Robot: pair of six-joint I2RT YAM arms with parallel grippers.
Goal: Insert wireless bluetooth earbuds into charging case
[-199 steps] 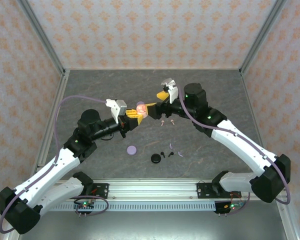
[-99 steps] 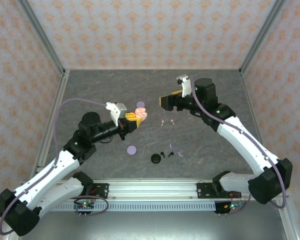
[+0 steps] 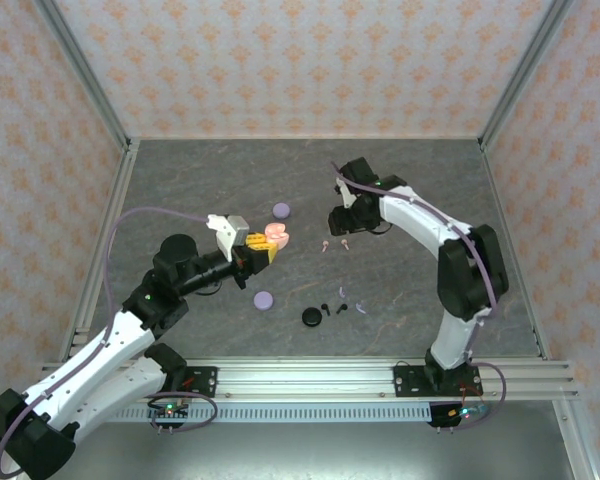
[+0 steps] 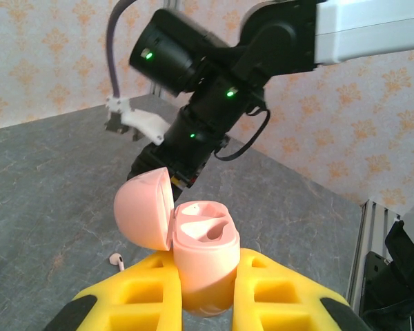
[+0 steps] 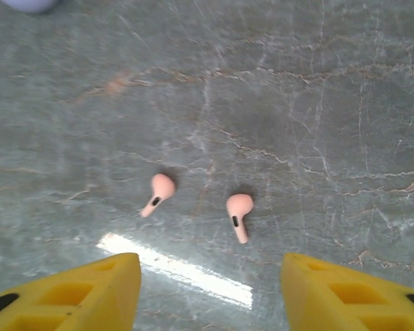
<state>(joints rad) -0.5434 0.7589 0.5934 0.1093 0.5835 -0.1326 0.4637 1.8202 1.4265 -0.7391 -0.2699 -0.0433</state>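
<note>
The open pink charging case [image 4: 203,255] is gripped between the left fingers [image 4: 141,296] above the bench [image 4: 41,172]. Two pink earbuds [image 5: 156,192] [image 5: 238,214] are seen lying on the bench just ahead of the spread, empty right fingers [image 5: 76,289].

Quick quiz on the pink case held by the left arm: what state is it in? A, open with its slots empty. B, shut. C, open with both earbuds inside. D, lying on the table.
A: the left wrist view shows the pink case between the left jaws, its lid flipped up and both slots bare; two pink earbuds lie on the table.
</note>
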